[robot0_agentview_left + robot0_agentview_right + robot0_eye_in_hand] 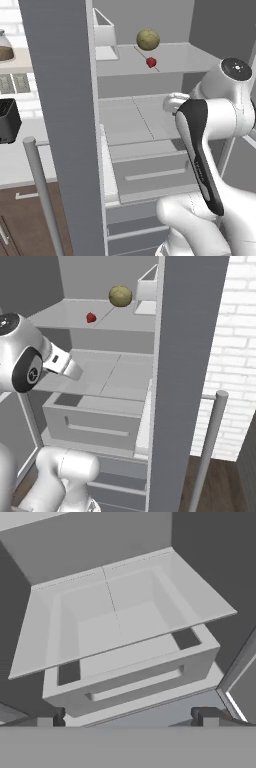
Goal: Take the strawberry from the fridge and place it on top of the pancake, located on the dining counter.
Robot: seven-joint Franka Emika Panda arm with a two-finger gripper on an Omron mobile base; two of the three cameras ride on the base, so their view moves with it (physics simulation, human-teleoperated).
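Strawberry (151,62) is the thing to fetch, and it sits on the fridge's (190,331) upper shelf (175,59), above and well beyond the gripper (127,718), which is released with its jaws spread wide and nothing between them. In the hand view the gripper looks down past a lower shelf (120,612) at the top drawer (135,677), so the berry lies higher than where it now points. By its look the berry should be very light, soft and easily bruised, with a slightly slick rounded skin that could squirt out of a hard pinch; my judgement is that a gentle squeeze across its widest part, low enough that the tips straddle the body, would serve best. It is tiny against the spread of the jaws, so centring matters. Just behind it and a little to one side on the same shelf rests a larger olive-green round fruit (148,39), near but apart from the berry, which a careless reach might nudge and set rolling. The shelf is flat, pale grey and smooth, so the berry may slide or roll if touched on one side first. Room is limited: another shelf lies below, a white bin (106,31) is mounted on the inner side of the open door, and that door (62,125) with its bar handle (42,195) closes in one flank
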